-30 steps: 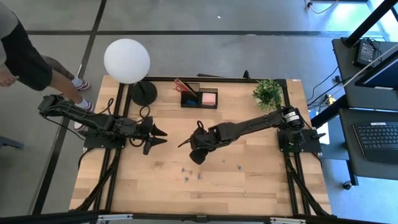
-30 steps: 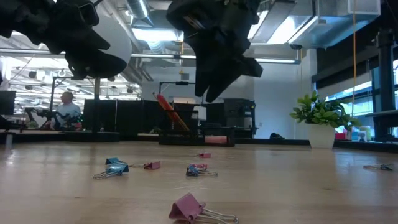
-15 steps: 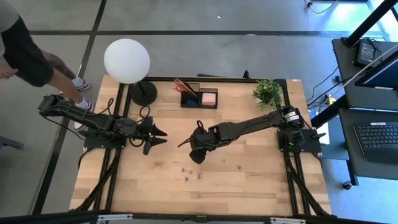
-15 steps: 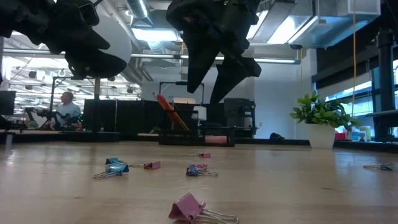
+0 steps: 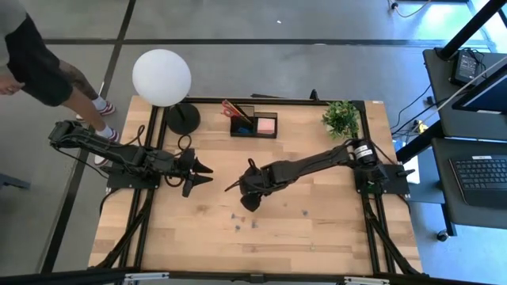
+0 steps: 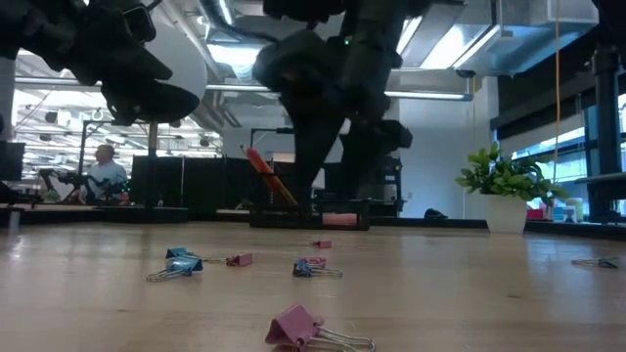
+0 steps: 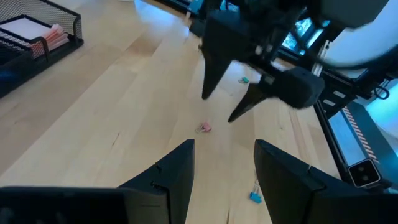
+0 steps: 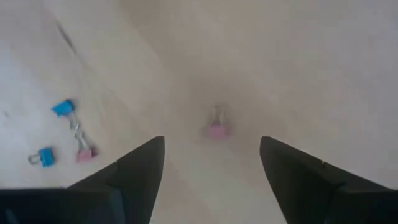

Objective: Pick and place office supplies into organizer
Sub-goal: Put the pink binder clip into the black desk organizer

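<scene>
Several small binder clips lie flat on the wooden table. One pink clip (image 8: 216, 128) lies straight below my right gripper (image 8: 211, 149), which is open and points steeply down a little above the table; its fingers stand either side of the clip without touching it. The same clip (image 7: 204, 127) shows under the gripper (image 7: 219, 107) in the left wrist view. More clips, blue (image 8: 62, 107) and pink (image 8: 84, 153), lie beside it. The black organizer (image 5: 253, 123) stands at the table's far edge with red scissors and a pink pad in it. My left gripper (image 5: 207, 174) waits open at the left.
A lamp with a white globe (image 5: 162, 76) on a round black base stands at the far left, and a green potted plant (image 5: 341, 117) at the far right. Loose clips (image 6: 181, 262) (image 6: 298, 328) lie toward the near edge. A person (image 5: 36, 55) stands beyond the table's far left corner.
My right gripper has opened its fingers wide and then sunk toward the table over the pink clip. The clips lie as before.
</scene>
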